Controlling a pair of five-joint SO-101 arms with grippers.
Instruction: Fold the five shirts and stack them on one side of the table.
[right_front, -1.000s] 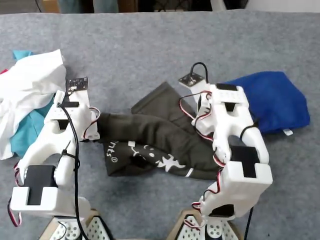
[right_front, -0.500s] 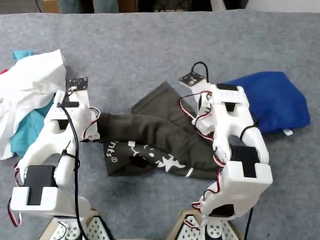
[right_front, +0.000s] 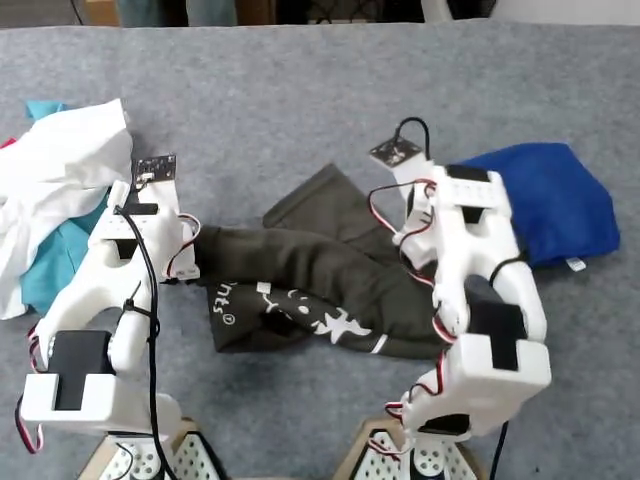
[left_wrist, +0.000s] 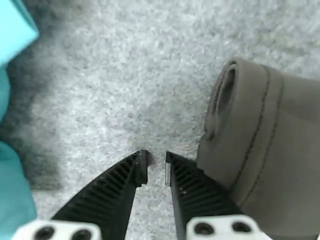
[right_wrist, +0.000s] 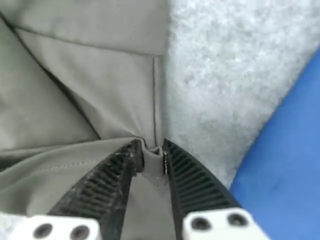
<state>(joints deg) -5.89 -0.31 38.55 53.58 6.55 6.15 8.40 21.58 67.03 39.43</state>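
At the middle of the grey table (right_front: 280, 90) lies a dark olive shirt (right_front: 310, 280). It is crumpled and partly doubled over, with a white print showing on its near side. The right gripper (right_wrist: 152, 155) is at the shirt's right-hand edge. Its two ribbed black fingers are clenched on a small fold of the olive cloth beside a seam, so the fabric bunches between the tips. Just beside that pinch in the right wrist view are a strip of bare table and then the blue shirt (right_front: 550, 200). This shirt sits as a compact bundle on the right side of the table, partly behind the right arm (right_front: 480, 280).

The left gripper (left_wrist: 155, 165) hangs over bare table at the olive shirt's left end, close beside a rolled hem. A narrow gap shows between its tips and nothing is in it. The left arm (right_front: 100, 290) stands between the olive shirt and a loose heap at the left edge. There a white shirt (right_front: 65, 155) lies over a teal shirt (right_front: 50, 265), both unfolded.
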